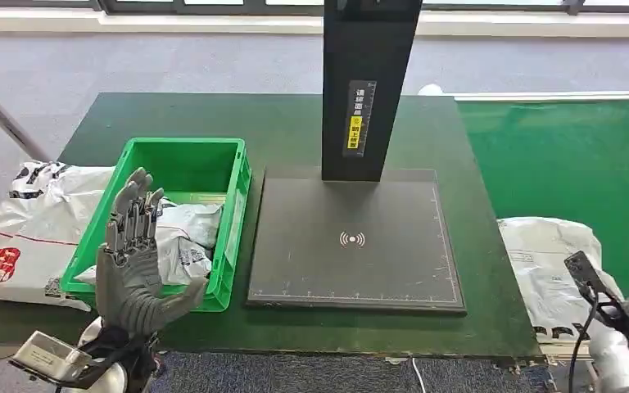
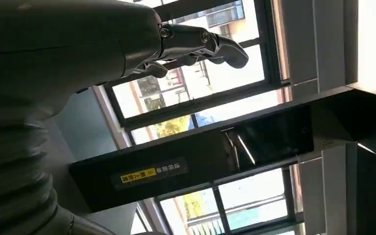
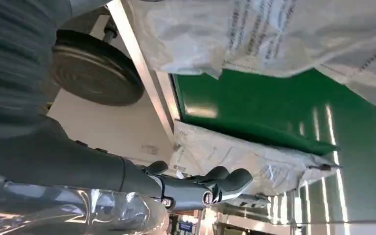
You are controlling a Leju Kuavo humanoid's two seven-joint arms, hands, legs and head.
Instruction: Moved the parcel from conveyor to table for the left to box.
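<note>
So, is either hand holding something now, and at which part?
Left hand holds nothing; its fingers are spread above the green box. Right hand seems empty too.

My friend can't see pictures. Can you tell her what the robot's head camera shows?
The robot's left hand is raised, fingers spread and holding nothing, in front of a green crate with white parcels inside, on a dark green table. A black scanner stand rises mid-table, and another white parcel lies on the right.
</note>
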